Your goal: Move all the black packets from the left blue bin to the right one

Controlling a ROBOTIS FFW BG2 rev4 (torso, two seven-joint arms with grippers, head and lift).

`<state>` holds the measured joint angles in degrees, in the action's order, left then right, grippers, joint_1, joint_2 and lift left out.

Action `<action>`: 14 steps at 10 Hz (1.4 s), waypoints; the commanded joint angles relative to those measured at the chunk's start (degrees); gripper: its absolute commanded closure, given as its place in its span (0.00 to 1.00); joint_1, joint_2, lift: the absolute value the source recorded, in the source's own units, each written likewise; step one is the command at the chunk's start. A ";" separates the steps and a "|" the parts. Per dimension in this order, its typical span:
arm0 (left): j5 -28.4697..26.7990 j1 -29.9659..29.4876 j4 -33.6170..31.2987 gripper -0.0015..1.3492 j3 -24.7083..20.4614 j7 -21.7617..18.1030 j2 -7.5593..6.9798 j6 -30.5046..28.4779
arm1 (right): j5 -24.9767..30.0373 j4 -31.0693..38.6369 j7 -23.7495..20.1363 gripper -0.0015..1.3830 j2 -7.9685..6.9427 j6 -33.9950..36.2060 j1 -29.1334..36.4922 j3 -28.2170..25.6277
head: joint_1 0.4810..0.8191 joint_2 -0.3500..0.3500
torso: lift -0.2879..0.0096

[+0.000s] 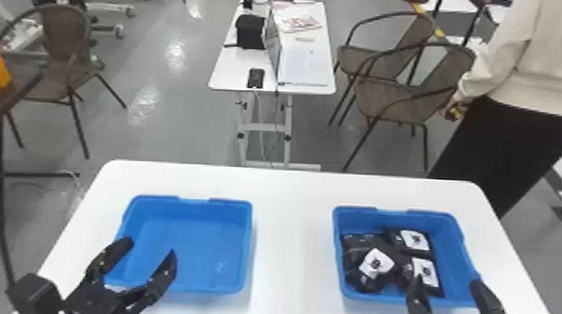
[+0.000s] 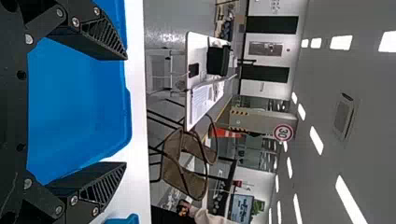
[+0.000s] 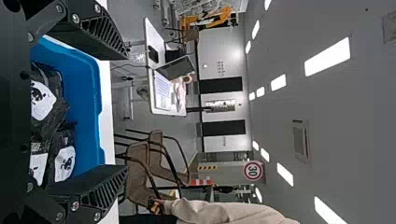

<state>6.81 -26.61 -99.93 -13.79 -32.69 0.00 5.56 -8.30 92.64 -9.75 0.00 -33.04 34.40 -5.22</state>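
Several black packets (image 1: 377, 263) with white labels lie piled in the right blue bin (image 1: 459, 263), mostly toward its left side. The left blue bin (image 1: 192, 245) has a bare floor. My left gripper (image 1: 153, 245) stands open over that bin's near left part, nothing between its fingers. Near the right bin's front edge is my right gripper (image 1: 445, 279), open and holding nothing. In the left wrist view the left gripper (image 2: 126, 111) is spread before the left bin (image 2: 74, 102). The right wrist view has the right gripper (image 3: 127, 113) apart, with packets (image 3: 64, 163) beyond it.
Both bins stand on a white table (image 1: 290, 239), with a strip of tabletop between them. Behind it are a smaller white table (image 1: 234, 72) and chairs (image 1: 393, 100). A person stands beyond the table's back right corner.
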 commanded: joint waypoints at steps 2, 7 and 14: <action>0.04 0.24 0.00 0.18 0.26 0.00 0.15 -0.64 | -0.13 0.00 0.00 0.14 -0.05 0.08 -0.12 -0.05 | 0.63 0.47 | 0.97; 0.04 0.68 0.18 0.18 0.79 -0.09 0.15 -1.43 | -0.40 -0.09 0.00 0.15 -0.05 0.35 -0.12 0.04 | 0.63 0.45 | 0.97; 0.31 0.50 0.26 0.18 0.70 -0.18 0.15 -1.61 | -1.10 0.09 0.00 0.15 -0.05 0.52 0.58 0.21 | 0.63 0.45 | 0.97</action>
<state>7.12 -26.10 -99.67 -13.09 -32.87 0.00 3.95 -9.40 92.72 -9.75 0.00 -32.52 35.03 -5.07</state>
